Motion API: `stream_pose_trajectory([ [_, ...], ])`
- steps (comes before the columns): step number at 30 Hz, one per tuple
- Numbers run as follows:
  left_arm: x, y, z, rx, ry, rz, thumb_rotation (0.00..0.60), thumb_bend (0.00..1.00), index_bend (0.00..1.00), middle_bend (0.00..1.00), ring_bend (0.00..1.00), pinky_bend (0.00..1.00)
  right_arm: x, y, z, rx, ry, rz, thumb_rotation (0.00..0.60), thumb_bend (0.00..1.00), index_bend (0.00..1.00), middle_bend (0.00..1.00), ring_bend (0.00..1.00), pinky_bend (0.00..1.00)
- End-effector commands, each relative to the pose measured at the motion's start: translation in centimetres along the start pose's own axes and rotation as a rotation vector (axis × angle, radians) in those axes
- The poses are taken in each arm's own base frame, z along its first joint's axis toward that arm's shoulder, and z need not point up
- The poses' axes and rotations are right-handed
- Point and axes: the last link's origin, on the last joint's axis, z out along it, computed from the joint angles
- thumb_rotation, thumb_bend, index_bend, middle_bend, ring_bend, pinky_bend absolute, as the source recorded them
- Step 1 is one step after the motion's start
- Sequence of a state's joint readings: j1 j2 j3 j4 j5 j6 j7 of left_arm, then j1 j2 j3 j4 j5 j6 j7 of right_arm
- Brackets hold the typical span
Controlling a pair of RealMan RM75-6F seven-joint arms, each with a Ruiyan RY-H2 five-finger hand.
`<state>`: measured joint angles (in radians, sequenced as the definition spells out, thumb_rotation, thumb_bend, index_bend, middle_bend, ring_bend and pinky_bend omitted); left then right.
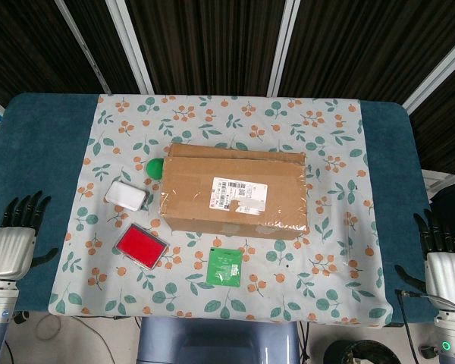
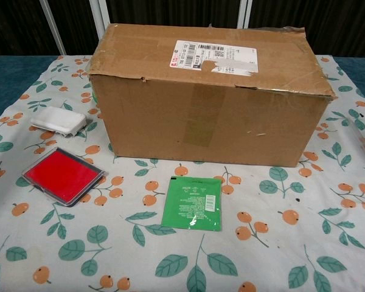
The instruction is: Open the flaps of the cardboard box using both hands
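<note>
You see a matt brown cardboard box [image 2: 207, 115] with glossy clear tape and a paper label [image 2: 214, 56], a printed cloth [image 2: 280, 243], a shiny green sachet [image 2: 192, 203], and a glossy red plastic case [image 2: 63, 175].

Even overhead light is filling both views, keeping the scene bright with only soft, short shadows. Glare is showing on the clear tape across the cardboard box [image 1: 235, 199], and a faint shadow is lying along the box's base in the chest view. The head view is bending slightly toward its edges, while the dark curtain is staying dim. Both pictures are looking reasonably sharp, without motion blur.
</note>
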<state>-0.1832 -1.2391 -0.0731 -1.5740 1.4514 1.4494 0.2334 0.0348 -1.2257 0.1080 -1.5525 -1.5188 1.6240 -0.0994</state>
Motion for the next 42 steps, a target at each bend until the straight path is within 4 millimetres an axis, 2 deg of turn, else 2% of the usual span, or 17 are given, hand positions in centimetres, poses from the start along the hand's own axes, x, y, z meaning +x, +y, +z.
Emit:
stream_pose_trajectory([
  [1, 0.0, 0.0, 0.0, 0.001, 0.002, 0.000, 0.600, 0.02, 0.00, 0.00, 0.00, 0.00, 0.0, 0.0, -0.1, 0.000, 0.000, 0.000, 0.600, 0.14, 0.00, 0.00, 0.02, 0.23],
  [9, 0.0, 0.0, 0.0, -0.002, 0.001, -0.003, 0.600, 0.02, 0.00, 0.00, 0.00, 0.00, 0.1, -0.5, 0.5, 0.009, 0.002, 0.013, 0.600, 0.16, 0.00, 0.00, 0.02, 0.23],
  [18, -0.2, -0.3, 0.4, 0.006, -0.002, -0.008, 0.600, 0.02, 0.00, 0.00, 0.00, 0.00, 1.0, -2.1, 1.7, 0.013, -0.019, 0.049, 0.600, 0.30, 0.00, 0.00, 0.02, 0.23],
  [22, -0.2, -0.2, 0.4, 0.004, -0.008, -0.007, 0.600, 0.02, 0.00, 0.00, 0.00, 0.00, 1.7, -2.8, 2.6, 0.000, -0.030, 0.079, 0.600, 0.41, 0.00, 0.00, 0.02, 0.23],
  [29, -0.3, -0.3, 0.6, 0.006, -0.020, -0.008, 0.600, 0.02, 0.00, 0.00, 0.00, 0.00, 4.0, -5.2, 6.2, 0.009, -0.018, 0.116, 0.600, 0.50, 0.00, 0.00, 0.02, 0.23],
  [31, -0.3, -0.3, 0.7, 0.011, -0.020, -0.011, 0.600, 0.02, 0.00, 0.00, 0.00, 0.00, 4.4, -5.8, 7.2, 0.010, -0.024, 0.119, 0.600, 0.60, 0.00, 0.00, 0.03, 0.23],
  [33, -0.2, -0.4, 0.8, 0.017, -0.021, -0.014, 0.600, 0.02, 0.00, 0.00, 0.00, 0.00, 4.6, -6.8, 8.5, 0.019, -0.040, 0.127, 0.600, 0.74, 0.00, 0.04, 0.04, 0.23],
  [35, -0.3, -0.5, 0.8, 0.021, -0.026, -0.019, 0.600, 0.02, 0.00, 0.00, 0.00, 0.00, 4.8, -7.7, 9.8, 0.036, -0.054, 0.131, 0.600, 0.93, 0.04, 0.12, 0.09, 0.23],
  [37, -0.3, -0.5, 0.9, 0.026, -0.031, -0.024, 0.600, 0.02, 0.00, 0.00, 0.00, 0.00, 5.1, -9.1, 11.6, 0.060, -0.071, 0.131, 0.600, 0.99, 0.12, 0.19, 0.15, 0.25],
  [40, -0.3, -0.6, 1.0, 0.031, -0.036, -0.030, 0.600, 0.02, 0.00, 0.00, 0.00, 0.00, 5.2, -10.9, 14.1, 0.094, -0.081, 0.122, 0.600, 1.00, 0.23, 0.28, 0.23, 0.29],
  [42, -0.3, -0.6, 1.0, 0.038, -0.040, -0.039, 0.600, 0.02, 0.00, 0.00, 0.00, 0.00, 4.9, -12.3, 16.1, 0.105, -0.103, 0.129, 0.600, 1.00, 0.26, 0.30, 0.26, 0.31],
])
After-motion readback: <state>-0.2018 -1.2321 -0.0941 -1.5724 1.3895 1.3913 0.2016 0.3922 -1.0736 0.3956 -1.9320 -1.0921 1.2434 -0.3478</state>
